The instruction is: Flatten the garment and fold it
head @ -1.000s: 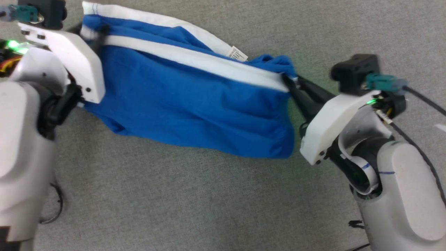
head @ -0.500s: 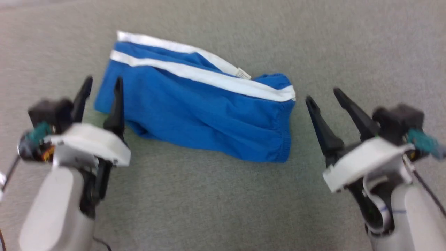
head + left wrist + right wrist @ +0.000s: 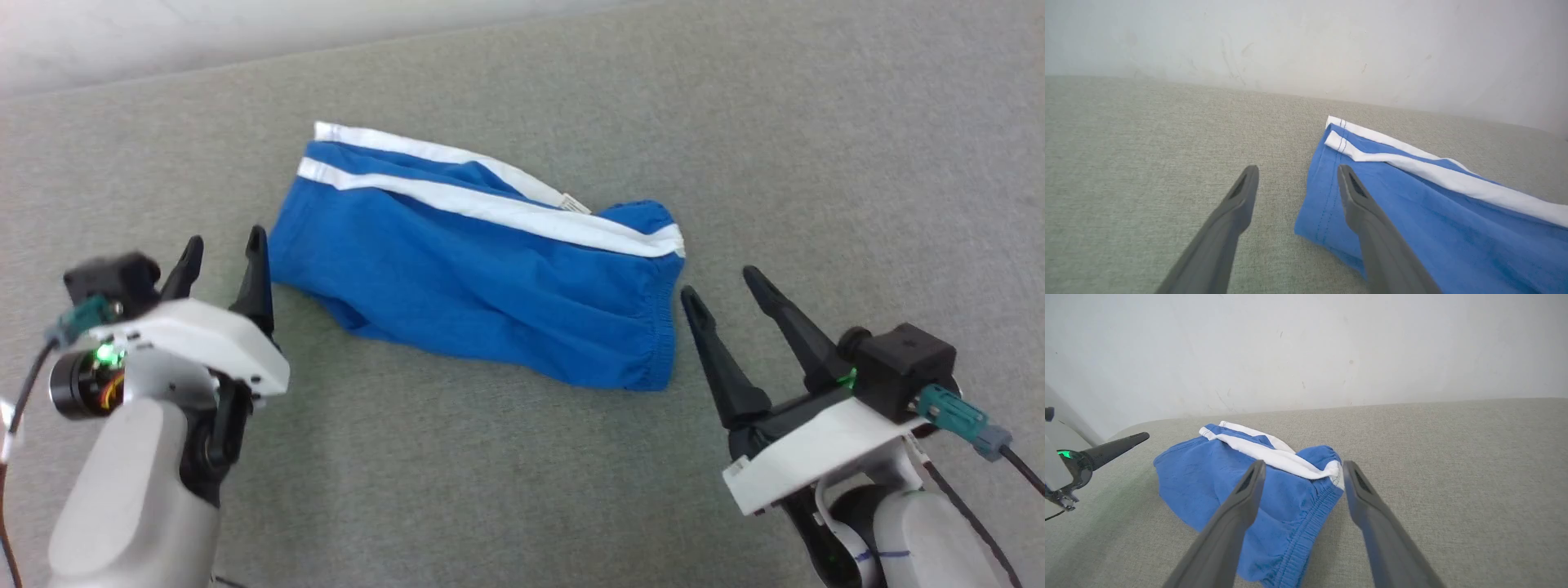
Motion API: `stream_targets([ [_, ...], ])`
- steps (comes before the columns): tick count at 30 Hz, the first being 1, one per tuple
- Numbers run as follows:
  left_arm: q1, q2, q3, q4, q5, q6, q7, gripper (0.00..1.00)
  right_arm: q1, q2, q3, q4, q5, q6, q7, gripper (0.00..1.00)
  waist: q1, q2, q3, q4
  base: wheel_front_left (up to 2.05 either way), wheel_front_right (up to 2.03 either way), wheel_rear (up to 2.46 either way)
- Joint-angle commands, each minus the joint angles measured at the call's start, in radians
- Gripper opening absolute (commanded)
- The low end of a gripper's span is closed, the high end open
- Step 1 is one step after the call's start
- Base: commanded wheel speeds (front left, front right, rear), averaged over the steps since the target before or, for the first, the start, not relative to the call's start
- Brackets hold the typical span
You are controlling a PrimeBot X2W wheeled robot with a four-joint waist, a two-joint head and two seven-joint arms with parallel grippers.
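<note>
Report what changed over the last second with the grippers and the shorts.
The left gripper and right gripper let go of the shorts at both ends, opened, and drew back toward the robot. The shorts, no longer pulled taut, lie loose on the grey surface. Unchanged: same lengthwise fold, white stripes on the far side, label showing.

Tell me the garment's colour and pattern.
The garment is bright blue with white stripes, clearest in the head view.
</note>
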Motion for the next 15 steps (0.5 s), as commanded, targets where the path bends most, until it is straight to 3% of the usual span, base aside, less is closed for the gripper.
stream_targets([
  [1, -0.042, -0.003, -0.001, 0.037, -0.013, -0.019, 0.018, 1.0, -0.019, 0.003, 0.009, -0.006, 0.007, -0.002, -0.006, 1.0, 0.0002, 0.0, 0.037, -0.035, 0.0, 0.0, 0.0],
  [14, -0.099, 0.0, -0.077, 0.197, -0.072, -0.044, 0.321, 1.0, -0.033, 0.003, 0.036, 0.002, 0.021, -0.002, -0.019, 1.0, 0.0002, 0.0, 0.072, -0.082, 0.0, 0.0, 0.0],
  [15, -0.095, -0.002, -0.085, 0.196, -0.08, -0.051, 0.347, 0.71, -0.032, 0.003, 0.038, 0.002, 0.023, -0.002, -0.019, 1.0, 0.0002, 0.0, 0.071, -0.083, 0.0, 0.0, 0.0],
])
